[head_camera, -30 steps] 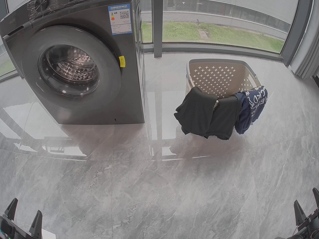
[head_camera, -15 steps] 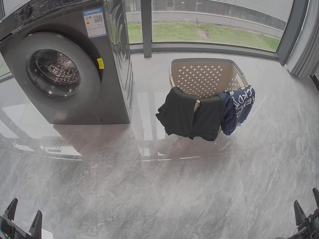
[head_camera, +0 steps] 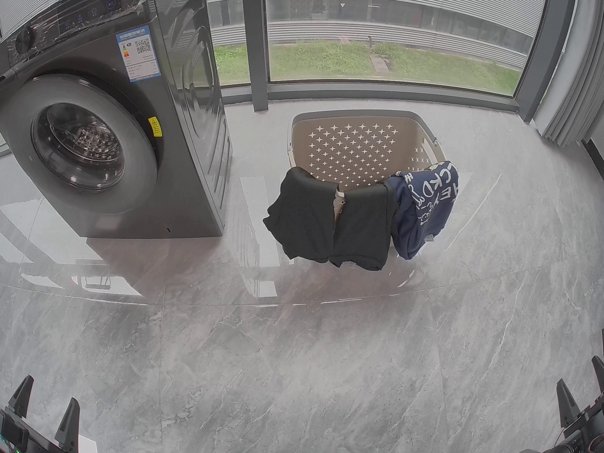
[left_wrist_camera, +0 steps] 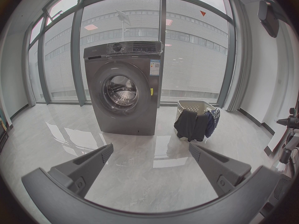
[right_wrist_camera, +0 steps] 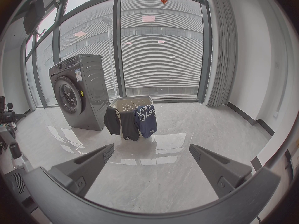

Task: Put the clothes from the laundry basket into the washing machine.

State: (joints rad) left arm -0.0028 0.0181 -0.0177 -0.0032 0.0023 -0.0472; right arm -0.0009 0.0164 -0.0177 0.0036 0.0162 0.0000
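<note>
At seven o'clock in the head view the left gripper (head_camera: 49, 394) hangs low over the floor, its two dark fingers spread apart with nothing between them, as its wrist view (left_wrist_camera: 149, 147) also shows. At ten o'clock stands the dark grey front-loading washing machine (head_camera: 182, 127); its round glass-centred door (head_camera: 78, 146) faces roughly toward seven o'clock, and the steel drum shows through it. Just beside the washer at twelve o'clock, not touching it, sits the beige rectangular plastic laundry basket (head_camera: 362, 146) with star-shaped holes in its walls, mouth up, its long axis running from nine to three o'clock. Over its near rim hang three clothes, side by side and trailing toward six o'clock: two black garments (head_camera: 302, 221) (head_camera: 362, 231) on the left, overlapping, and a navy garment with white lettering (head_camera: 425, 212) on the right corner. What lies inside the basket is hidden behind them. A dark window post (head_camera: 251, 39) rises behind, and pale grey curtains (head_camera: 569, 89) hang at two o'clock. Glossy grey marbled floor tiles (head_camera: 302, 360) stretch between the basket and both arms. At five o'clock the right gripper (head_camera: 579, 375) is likewise spread wide and empty (right_wrist_camera: 151, 147).
</note>
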